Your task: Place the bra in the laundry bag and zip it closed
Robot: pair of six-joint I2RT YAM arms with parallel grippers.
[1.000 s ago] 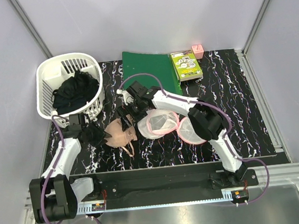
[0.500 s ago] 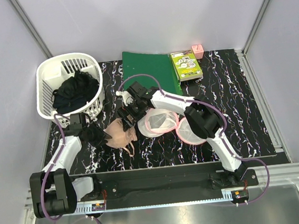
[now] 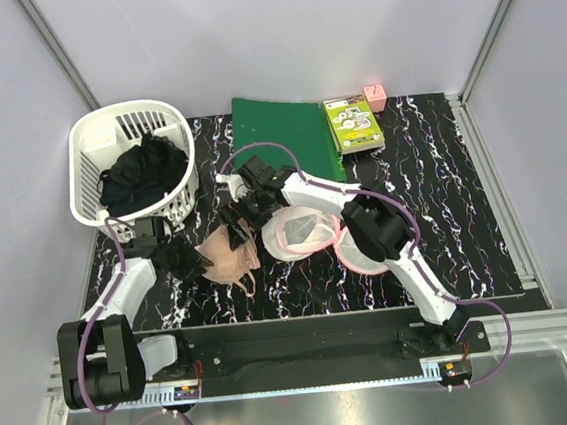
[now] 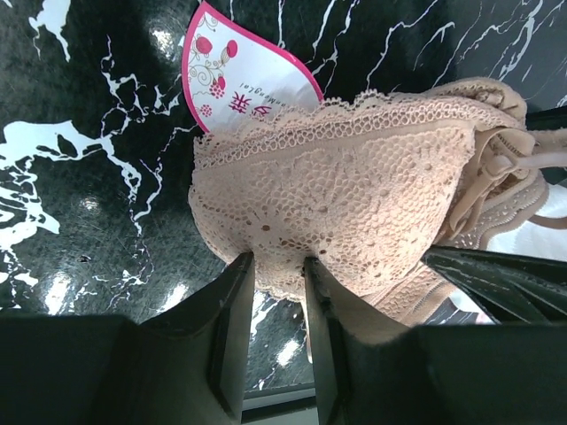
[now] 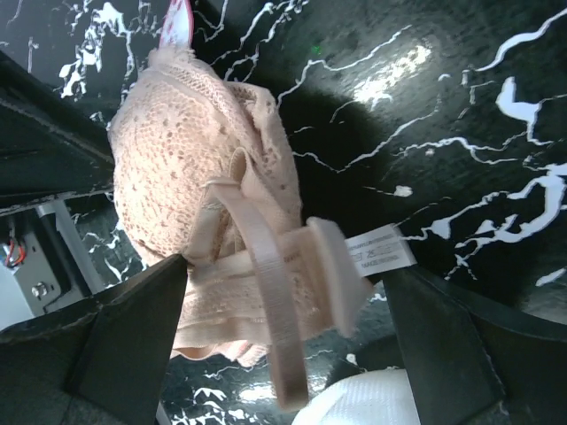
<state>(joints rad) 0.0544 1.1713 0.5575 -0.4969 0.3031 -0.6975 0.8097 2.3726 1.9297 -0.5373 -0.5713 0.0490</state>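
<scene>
"Where was the peach lace bra [image 3: 230, 258]?"

"On the black, white-veined marble tabletop [image 3: 444, 207]. It lay outside and just left of the round white mesh laundry bag with pink zipper trim [image 3: 304, 233], which was unzipped and partly hidden under the right arm."

"And the left gripper [image 4: 277, 266]?"

"Its jaws stood narrow, with the scalloped hem of one cup between the fingertips [image 4: 235, 297]. Whether they pinched it, I could not tell."

"The right gripper [image 5: 285, 270]?"

"Spread wide, low over the bra's other end. A strap and a white sewn-in label [image 5: 381, 248] lay between its fingers, and it gripped nothing."

"Anything else?"

"A pink-edged printed tag [image 4: 239, 80] lay beside the cup. A white slotted plastic basket [image 3: 81, 170] held black clothing [image 3: 144, 176] at far left. A flat green board [image 3: 281, 132] and a green box [image 3: 353, 123] sat at the back."
</scene>
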